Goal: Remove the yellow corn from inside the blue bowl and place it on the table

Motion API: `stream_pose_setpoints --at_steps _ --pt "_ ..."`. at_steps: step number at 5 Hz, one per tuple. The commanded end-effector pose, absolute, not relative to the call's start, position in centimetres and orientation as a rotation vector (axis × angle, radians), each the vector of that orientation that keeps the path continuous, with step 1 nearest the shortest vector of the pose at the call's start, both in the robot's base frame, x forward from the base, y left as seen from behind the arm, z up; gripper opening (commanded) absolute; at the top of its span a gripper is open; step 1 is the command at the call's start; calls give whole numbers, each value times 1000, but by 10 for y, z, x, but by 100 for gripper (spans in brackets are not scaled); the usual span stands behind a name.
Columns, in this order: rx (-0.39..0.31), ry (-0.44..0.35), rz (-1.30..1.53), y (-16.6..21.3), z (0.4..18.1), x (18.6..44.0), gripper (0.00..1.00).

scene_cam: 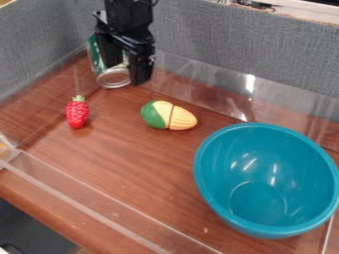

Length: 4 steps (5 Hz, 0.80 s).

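Observation:
The yellow corn [169, 116] lies on the table [119, 159], its green end to the left, a little left of the blue bowl [265, 179]. The bowl sits at the right front and holds nothing. My gripper [138, 71] hangs open above the back left of the table, up and to the left of the corn and clear of it, right in front of a green tin can [109, 58]. Nothing is between its fingers.
A red toy strawberry [78, 112] lies left of the corn. The green tin can lies tipped at the back left, partly behind the gripper. Clear acrylic walls [93, 203] edge the tabletop.

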State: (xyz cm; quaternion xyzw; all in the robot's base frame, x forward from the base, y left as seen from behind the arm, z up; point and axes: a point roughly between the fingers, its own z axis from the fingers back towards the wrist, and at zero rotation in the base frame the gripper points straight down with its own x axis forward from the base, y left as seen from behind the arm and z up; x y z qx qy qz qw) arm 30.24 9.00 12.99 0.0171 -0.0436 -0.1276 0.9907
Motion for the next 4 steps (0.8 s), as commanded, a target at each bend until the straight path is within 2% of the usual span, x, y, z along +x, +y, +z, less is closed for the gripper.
stream_pose_setpoints --at_steps 1,3,4 --pt "50 -142 -224 84 147 307 100" --pt "28 -111 -269 80 126 308 100" --pt "31 -103 -272 86 122 302 100"
